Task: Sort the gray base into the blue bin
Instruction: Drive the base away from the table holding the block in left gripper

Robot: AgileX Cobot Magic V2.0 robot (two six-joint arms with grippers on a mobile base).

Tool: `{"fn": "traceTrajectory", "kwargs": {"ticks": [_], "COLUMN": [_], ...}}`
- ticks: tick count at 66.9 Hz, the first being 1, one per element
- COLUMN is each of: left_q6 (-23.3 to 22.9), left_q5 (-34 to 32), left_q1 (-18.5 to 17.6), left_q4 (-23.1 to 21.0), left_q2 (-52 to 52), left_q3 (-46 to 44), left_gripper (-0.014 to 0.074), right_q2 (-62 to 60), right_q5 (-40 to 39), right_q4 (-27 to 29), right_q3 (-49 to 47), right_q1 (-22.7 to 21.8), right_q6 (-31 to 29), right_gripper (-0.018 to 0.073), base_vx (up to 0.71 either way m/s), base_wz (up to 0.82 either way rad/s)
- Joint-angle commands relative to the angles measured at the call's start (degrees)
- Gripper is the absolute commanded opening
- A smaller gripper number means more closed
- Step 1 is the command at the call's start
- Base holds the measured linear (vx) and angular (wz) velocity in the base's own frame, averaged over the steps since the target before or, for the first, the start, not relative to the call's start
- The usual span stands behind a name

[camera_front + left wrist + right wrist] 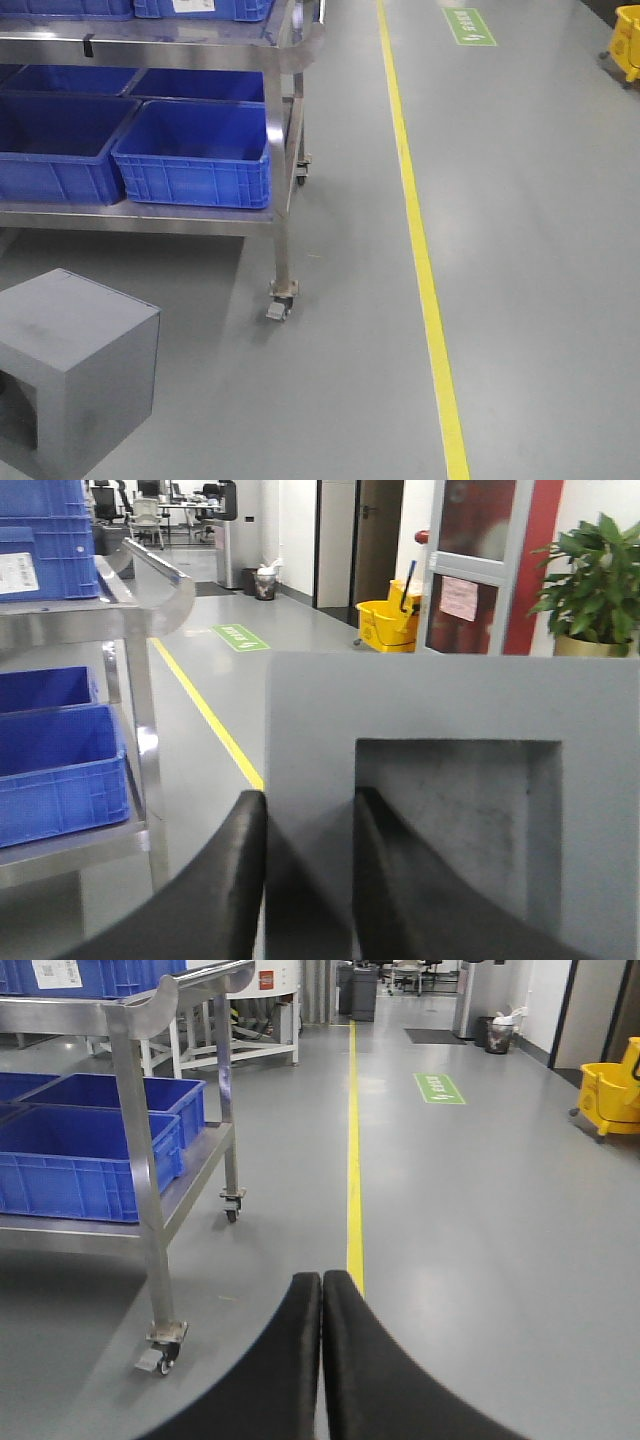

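gray base [420,695] gripped, gray floor [530,250] — yellow line [421,250]

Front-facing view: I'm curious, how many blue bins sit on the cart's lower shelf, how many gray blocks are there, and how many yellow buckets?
blue bins on the lower shelf: 4
gray base: 1
yellow mop bucket, partly cut off by the picture's edge: 1
Total: 6

3 forward views, shared cart [283,200]
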Motion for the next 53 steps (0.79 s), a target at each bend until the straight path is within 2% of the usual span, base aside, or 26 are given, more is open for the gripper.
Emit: {"fn": "traceTrajectory", "kwargs": {"ticks": [1,28,53], "left_q6": [-0.28,-0.28,-0.28], "left_q5": [-6.05,-6.05,-6.05], "left_q1": [-0.33,-0.33,-0.33], "left_q4": [0.04,0.04,0.04], "left_q2": [0.41,0.41,0.41], "left_q3": [-1.82,-1.82,-1.82], "left_gripper": [-0.0007,-0.0007,-0.0007], "right_q2": [-0.42,-0.42,-0.42], "right_q5": [-4.52,-4.52,-4.52], "right_q4": [-0.49,-0.49,-0.49], "right_q3": [0.32,0.32,0.32], "right_q1": [-0.10,-0.10,-0.10], "right_q6": [-0.69,-0.69,-0.69], "right_gripper": [-0.0005,-0.0005,-0.0005], "base_vx": [0.40,0.38,0.31], "base_wz": [0.17,0.25,0.60]}}
